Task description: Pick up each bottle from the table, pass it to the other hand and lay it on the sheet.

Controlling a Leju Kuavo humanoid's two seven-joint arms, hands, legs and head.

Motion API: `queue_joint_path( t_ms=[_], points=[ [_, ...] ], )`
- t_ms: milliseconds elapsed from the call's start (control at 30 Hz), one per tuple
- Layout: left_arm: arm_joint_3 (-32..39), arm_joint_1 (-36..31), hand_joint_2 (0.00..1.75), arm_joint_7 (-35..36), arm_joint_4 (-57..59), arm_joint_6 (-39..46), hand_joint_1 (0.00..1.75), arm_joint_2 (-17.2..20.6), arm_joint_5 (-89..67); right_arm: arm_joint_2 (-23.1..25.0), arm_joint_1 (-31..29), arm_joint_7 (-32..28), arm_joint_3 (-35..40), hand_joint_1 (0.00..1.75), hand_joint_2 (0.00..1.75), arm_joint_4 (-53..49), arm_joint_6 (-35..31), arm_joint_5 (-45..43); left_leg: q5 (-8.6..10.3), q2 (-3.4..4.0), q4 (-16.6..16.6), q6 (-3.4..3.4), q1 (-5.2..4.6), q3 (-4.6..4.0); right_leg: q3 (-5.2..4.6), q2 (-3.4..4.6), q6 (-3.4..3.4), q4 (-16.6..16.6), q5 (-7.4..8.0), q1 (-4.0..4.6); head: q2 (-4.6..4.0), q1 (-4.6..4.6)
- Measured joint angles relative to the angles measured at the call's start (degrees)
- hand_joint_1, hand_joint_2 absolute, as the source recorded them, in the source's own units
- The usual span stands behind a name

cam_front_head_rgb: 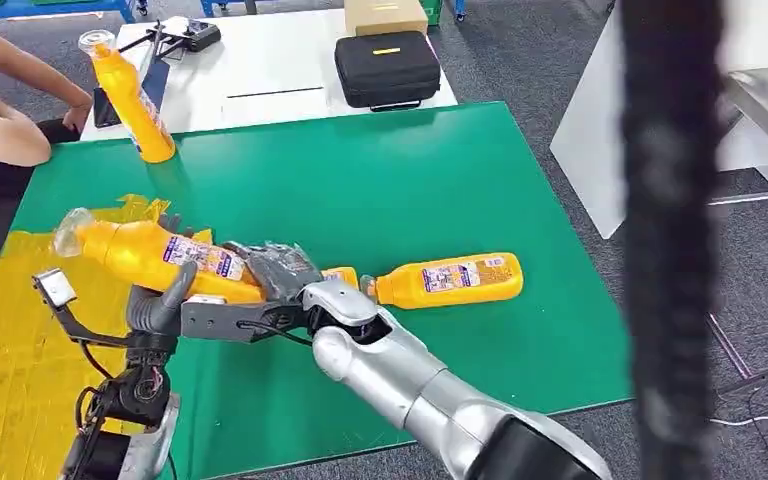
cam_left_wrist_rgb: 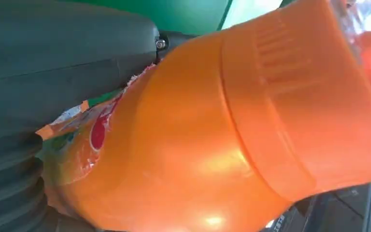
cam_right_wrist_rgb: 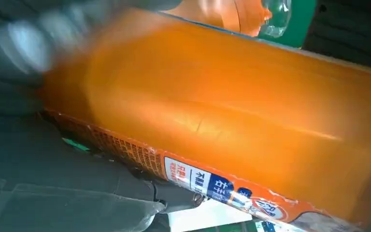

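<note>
An orange bottle [cam_front_head_rgb: 145, 252] with a clear cap hangs tilted over the edge of the yellow sheet [cam_front_head_rgb: 10, 350], cap toward the left. My right hand [cam_front_head_rgb: 272, 268] reaches across and grips its base end. My left hand [cam_front_head_rgb: 163, 300] holds it from below near the middle, with the thumb up on the near side and dark fingers behind. Up close, the bottle [cam_left_wrist_rgb: 222, 121] presses against my left hand [cam_left_wrist_rgb: 53, 72], and the label side of the bottle [cam_right_wrist_rgb: 222, 106] lies in my right hand [cam_right_wrist_rgb: 53, 188]. A second orange bottle [cam_front_head_rgb: 450, 280] lies on the green table [cam_front_head_rgb: 380, 180].
A third orange bottle [cam_front_head_rgb: 135, 100] stands leaning at the table's far left corner, next to a person's hand [cam_front_head_rgb: 80, 100]. Behind is a white table [cam_front_head_rgb: 260, 70] with a black case [cam_front_head_rgb: 387, 67]. A dark blurred cable [cam_front_head_rgb: 670, 240] hangs at the right.
</note>
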Motion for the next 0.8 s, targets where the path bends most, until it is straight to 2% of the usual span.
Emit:
queue_joint_path(
  t_ms=[33, 67, 100, 200, 433, 800],
  points=[
    [0.1, 0.1, 1.75, 0.0, 0.0, 0.0, 0.00, 0.0, 0.0, 0.0, -0.2, 0.1, 0.3, 1.75, 1.75, 0.2, 0.0, -0.1, 0.00, 0.00, 0.0, 0.00, 0.00, 0.00, 0.00, 0.00, 0.00, 0.0, 0.00, 0.00, 0.00, 0.00],
    [0.2, 0.1, 1.75, 0.0, 0.0, 0.0, 0.77, 0.0, 0.0, 0.0, -0.4, 0.1, 0.5, 1.75, 1.75, 0.3, 0.1, -0.1, 0.00, 0.00, 0.0, 0.00, 0.00, 0.00, 0.00, 0.00, 0.00, 0.0, 0.00, 0.00, 0.00, 0.00],
    [0.3, 0.2, 1.75, 0.0, -0.1, 0.0, 1.75, 0.0, 0.0, 0.1, -0.5, 0.1, 0.8, 1.75, 1.75, 0.4, 0.2, -0.2, 0.00, 0.00, 0.0, 0.00, 0.00, 0.00, 0.00, 0.00, 0.00, 0.0, 0.00, 0.00, 0.00, 0.02],
    [0.8, 0.9, 1.75, 0.5, -0.4, -0.7, 1.75, 0.0, 1.6, 0.1, -0.8, 0.1, 2.2, 1.75, 1.75, 0.7, 0.6, -0.9, 0.00, 0.03, 0.0, 0.00, 0.00, 0.00, -0.02, 0.01, 0.00, 0.0, 0.00, 0.00, 0.00, 0.00],
    [2.2, 2.5, 1.75, 4.6, -0.5, -8.2, 1.75, 0.0, 12.8, 0.1, -1.6, 0.0, 5.4, 1.75, 1.75, 1.5, 0.6, -4.0, 0.00, 0.03, 0.0, 0.00, 0.00, -0.03, -0.07, 0.00, 0.00, 0.0, 0.00, 0.00, 0.00, 0.00],
    [2.2, 2.1, 1.75, 4.6, 0.1, -8.8, 1.75, 0.2, 13.9, 0.2, -2.4, -0.8, 5.7, 1.75, 1.75, 3.3, 0.0, -4.9, 0.01, 0.04, 0.0, 0.00, -0.01, -0.03, -0.10, 0.01, 0.00, 0.0, 0.01, 0.00, 0.00, -0.02]
  ],
)
